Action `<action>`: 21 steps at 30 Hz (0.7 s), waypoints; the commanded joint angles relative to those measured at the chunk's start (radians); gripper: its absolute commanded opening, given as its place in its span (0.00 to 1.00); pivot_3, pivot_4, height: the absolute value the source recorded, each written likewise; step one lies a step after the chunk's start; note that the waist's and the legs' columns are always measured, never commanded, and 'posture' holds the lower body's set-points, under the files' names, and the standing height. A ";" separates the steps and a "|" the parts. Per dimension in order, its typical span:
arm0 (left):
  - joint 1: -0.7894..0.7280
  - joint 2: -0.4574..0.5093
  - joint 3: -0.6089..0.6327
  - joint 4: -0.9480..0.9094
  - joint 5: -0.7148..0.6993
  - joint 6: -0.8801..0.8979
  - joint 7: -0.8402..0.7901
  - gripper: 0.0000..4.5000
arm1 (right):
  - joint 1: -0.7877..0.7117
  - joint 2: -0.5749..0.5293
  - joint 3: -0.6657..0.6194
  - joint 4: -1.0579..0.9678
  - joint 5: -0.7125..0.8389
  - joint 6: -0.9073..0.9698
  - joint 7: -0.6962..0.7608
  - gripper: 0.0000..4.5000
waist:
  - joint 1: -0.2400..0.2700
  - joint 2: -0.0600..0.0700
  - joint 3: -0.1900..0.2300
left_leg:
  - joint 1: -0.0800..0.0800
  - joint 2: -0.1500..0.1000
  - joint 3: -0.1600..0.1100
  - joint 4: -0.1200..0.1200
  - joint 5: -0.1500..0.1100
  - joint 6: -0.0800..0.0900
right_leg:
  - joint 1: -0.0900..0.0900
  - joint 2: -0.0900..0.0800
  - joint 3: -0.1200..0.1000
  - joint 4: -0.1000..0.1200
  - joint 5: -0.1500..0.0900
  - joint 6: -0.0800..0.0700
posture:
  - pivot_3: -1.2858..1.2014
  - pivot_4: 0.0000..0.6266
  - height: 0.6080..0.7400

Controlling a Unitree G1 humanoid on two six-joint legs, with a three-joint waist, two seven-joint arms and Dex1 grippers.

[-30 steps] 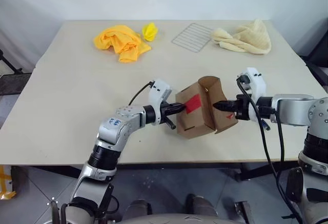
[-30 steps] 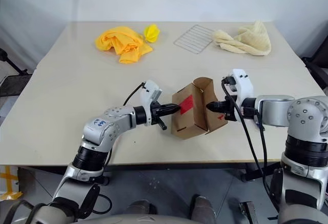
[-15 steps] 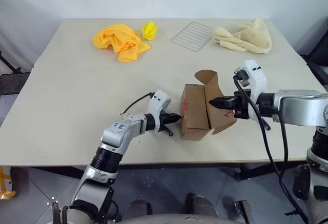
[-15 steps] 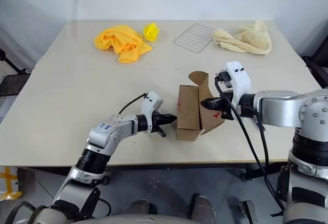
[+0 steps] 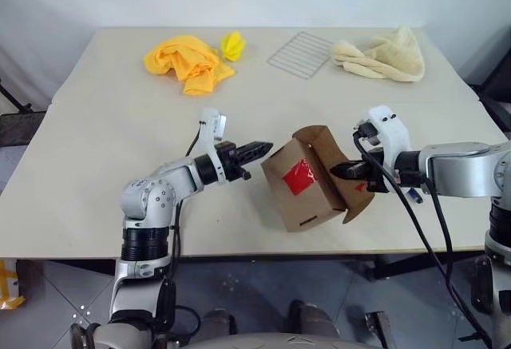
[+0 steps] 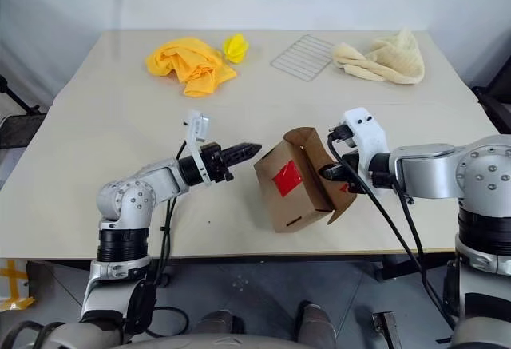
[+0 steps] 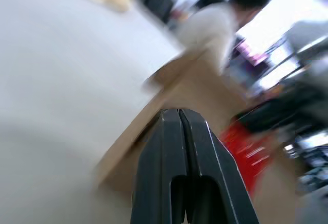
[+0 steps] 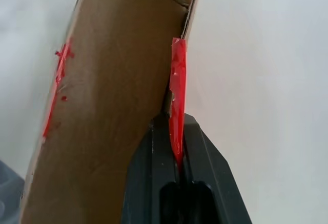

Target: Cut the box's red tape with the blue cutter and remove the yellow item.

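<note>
The box (image 5: 307,180) is held tilted above the near part of the table (image 5: 104,141), its opened flaps facing right and a red tape (image 5: 300,177) patch showing on the face turned toward the camera. It is carried by the right gripper (image 5: 351,171), whose fingers are pinched tight on one cardboard flap edged with torn red tape (best seen in the right wrist view). The left gripper (image 5: 259,148) is closed and empty, pointing level at the box's upper corner from just beside it, not touching. A small yellow item (image 5: 232,45) lies far across the table next to an orange cloth (image 5: 188,63); whether it is the one named in the task cannot be told. The blue cutter is partly hidden behind the right gripper (image 5: 412,196), if that blue glimpse is it at all.

The risk is judged to lie in the grip: only a thin flap is held, so the box could swing, tear free or drop if nudged by the left gripper
</note>
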 commanded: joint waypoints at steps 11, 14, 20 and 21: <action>-0.106 -0.045 -0.207 -0.012 -0.047 0.032 0.016 0.00 | -0.039 -0.014 -0.002 -0.029 -0.034 0.005 0.040 0.00 | -0.002 0.000 0.000 | -0.004 0.000 0.000 0.000 0.000 0.000 | -0.002 0.000 -0.002 -0.001 0.000 0.000 | 0.52 0.24 1.00; -0.113 -0.011 -0.261 0.020 0.000 0.004 -0.010 0.00 | -0.038 -0.016 -0.005 -0.033 -0.033 0.005 0.042 0.00 | -0.003 0.000 0.000 | -0.004 0.000 0.000 0.000 0.000 0.000 | -0.003 0.001 -0.001 -0.001 0.000 0.000 | 0.52 0.24 1.00; -0.111 0.073 -0.360 0.037 0.095 -0.038 -0.065 0.00 | -0.031 -0.033 -0.017 -0.049 -0.015 0.005 0.043 0.00 | -0.001 0.000 0.000 | -0.005 0.000 0.000 0.000 0.000 0.000 | -0.004 0.001 -0.001 -0.001 0.000 0.000 | 0.52 0.24 1.00; -0.110 0.092 -0.379 0.035 0.112 -0.043 -0.078 0.00 | -0.031 -0.039 -0.018 -0.053 -0.009 0.005 0.045 0.00 | -0.001 0.000 0.000 | -0.005 0.000 0.000 0.000 0.000 0.000 | -0.004 0.001 -0.001 -0.001 0.000 0.000 | 0.52 0.24 1.00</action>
